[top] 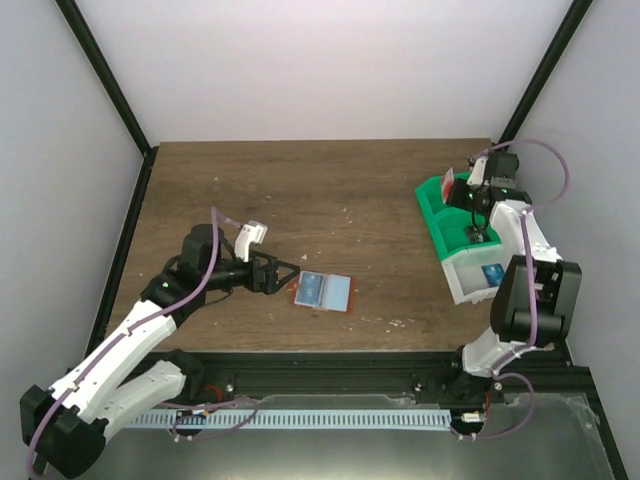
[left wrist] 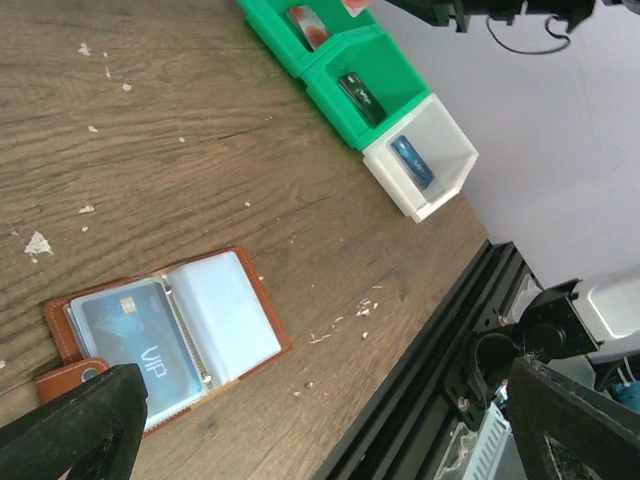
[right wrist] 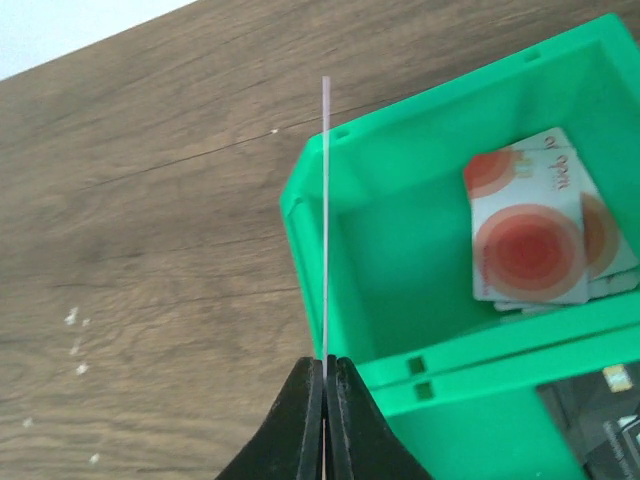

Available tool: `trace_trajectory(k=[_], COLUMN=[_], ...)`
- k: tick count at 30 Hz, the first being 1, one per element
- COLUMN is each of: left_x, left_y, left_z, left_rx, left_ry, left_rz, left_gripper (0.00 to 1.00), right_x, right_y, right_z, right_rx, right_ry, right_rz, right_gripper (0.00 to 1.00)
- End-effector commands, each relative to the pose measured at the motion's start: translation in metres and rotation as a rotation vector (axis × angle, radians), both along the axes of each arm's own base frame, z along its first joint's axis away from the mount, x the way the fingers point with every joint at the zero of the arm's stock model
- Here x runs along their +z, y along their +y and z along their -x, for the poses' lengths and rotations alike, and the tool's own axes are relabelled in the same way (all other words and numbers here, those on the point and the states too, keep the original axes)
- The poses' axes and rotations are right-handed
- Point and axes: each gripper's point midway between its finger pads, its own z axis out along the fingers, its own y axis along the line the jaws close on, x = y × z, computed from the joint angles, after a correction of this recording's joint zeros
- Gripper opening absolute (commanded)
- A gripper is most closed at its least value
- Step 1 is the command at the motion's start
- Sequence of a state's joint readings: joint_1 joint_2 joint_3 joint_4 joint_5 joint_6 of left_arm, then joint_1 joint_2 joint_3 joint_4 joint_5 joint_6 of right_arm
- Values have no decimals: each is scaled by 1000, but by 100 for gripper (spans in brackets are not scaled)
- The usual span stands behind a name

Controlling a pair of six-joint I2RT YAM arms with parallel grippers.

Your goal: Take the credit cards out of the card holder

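The card holder [top: 323,291] lies open on the wooden table, with a reddish-brown rim and pale blue-grey inner faces. In the left wrist view the card holder [left wrist: 215,305] shows a blue "VIP" credit card [left wrist: 130,345] in its left sleeve. My left gripper [top: 278,272] is open and empty just left of the holder; its fingers [left wrist: 70,430] frame the view. My right gripper [right wrist: 325,372] is shut on a thin card [right wrist: 325,220], seen edge-on over the left wall of the far green bin [right wrist: 400,200]. That held card [top: 447,184] looks reddish from above. Red-and-white cards [right wrist: 530,245] lie in this bin.
A row of bins stands at the right: two green ones [top: 437,200] and a white one [top: 470,285]. The middle green bin holds a dark card [left wrist: 358,92]; the white bin holds a blue card [left wrist: 412,160]. A black rail [top: 330,365] runs along the table's near edge.
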State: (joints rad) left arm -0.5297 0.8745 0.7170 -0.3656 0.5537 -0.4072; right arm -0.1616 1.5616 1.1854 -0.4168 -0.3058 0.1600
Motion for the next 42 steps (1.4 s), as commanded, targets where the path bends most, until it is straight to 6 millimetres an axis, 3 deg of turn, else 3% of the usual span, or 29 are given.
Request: trace_trajectory(k=[1,7,19,29,34,42], left_x=[-1,-3,-8,-10,-10,-10], left_y=[-2,-2,-3,-3,-3,-3], left_z=[4,4,1,1,1,1], left_rx=[-37,-40,-36,-35,-34,-36], left_ry=[-23,-17,1,8,7,9], left_rz=[13,9,-3,-5,-5,-3], left_gripper=[100,100,100,100,100,100], right_x=[-6,-10,-48,-64,-60,-50], right_y=[-25,-50,-80,-105,-123,-129], right_z=[-16,-30,-48,-56,-59,-63], right_rx=[-27,-51,-78,-125,-199,-225], right_ry=[21,8,88,114,127,118], right_rz=[116,187,188,236,305,314], right_gripper=[0,0,1,6,9,13])
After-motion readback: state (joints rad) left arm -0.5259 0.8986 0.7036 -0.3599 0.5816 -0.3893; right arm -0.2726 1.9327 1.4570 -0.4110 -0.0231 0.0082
